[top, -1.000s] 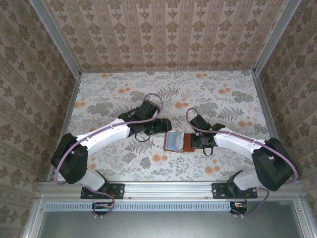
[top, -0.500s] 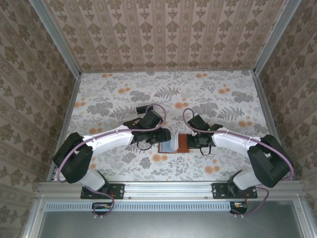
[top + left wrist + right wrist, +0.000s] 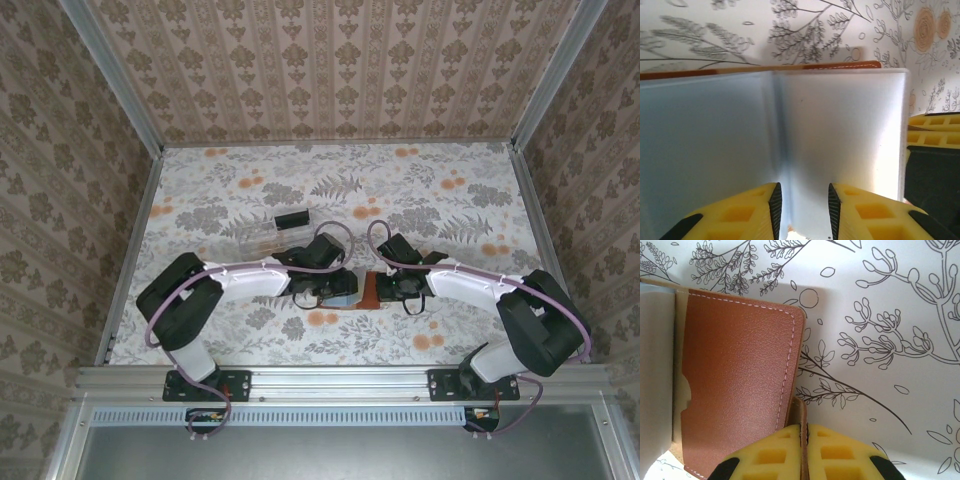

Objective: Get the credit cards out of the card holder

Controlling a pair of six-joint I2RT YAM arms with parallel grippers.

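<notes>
Gripping the insert's fold

Card holder (image 3: 370, 290) lies on the table (image 3: 450, 200), toward 6 o'clock. Right pincer (image 3: 803, 435), clamped on its 3 o'clock flap, should anchor it; left pincer (image 3: 804, 200), narrowly open astride the frosted insert (image 3: 840, 125), should close squarely.

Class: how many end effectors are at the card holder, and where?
2: left end effector straddles the pale inner fold of the card holder; right end effector grips its brown edge.

I'm looking at a table (image 3: 420, 190) covered in white cloth printed with grey leaves and orange flowers. Near its centre, slightly toward 6 o'clock, a brown leather card holder (image 3: 371, 290) lies open. At 10 o'clock from it rest 1 clear plastic piece (image 3: 255, 232) and 1 small black block (image 3: 292, 217).
</notes>
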